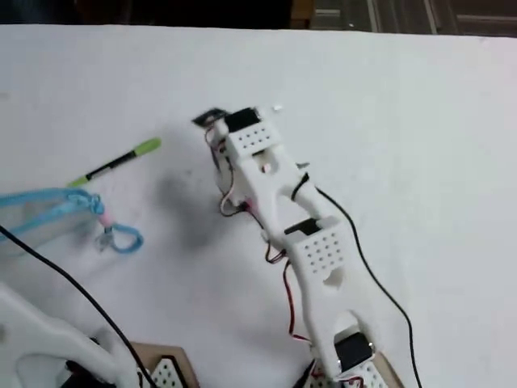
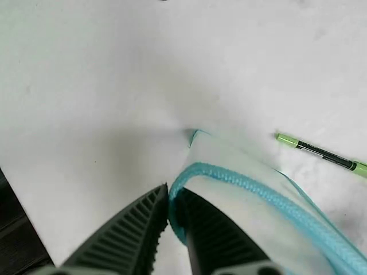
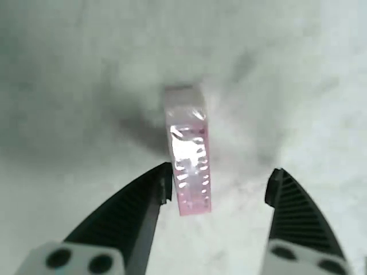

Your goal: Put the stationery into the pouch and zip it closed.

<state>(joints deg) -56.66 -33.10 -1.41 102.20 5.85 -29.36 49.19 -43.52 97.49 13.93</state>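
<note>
Pouch of clear plastic with blue zip trim lies at the 9 o'clock edge of the tabletop in the high view, with a pink pull tab and a blue loop at its 3 o'clock end. The green pen lies just beyond it toward 1 o'clock, apart from the pouch.

In the left wrist view the left pincer is clamped tight on the blue zip edge of the pouch, and the green pen rests on the tabletop beyond.

The right arm stretches from 6 o'clock toward the middle of the tabletop. Its right pincer stands wide open over a pink eraser, which lies between the fingers, close by one and well clear of the other; whether it touches the near finger I cannot tell.
</note>
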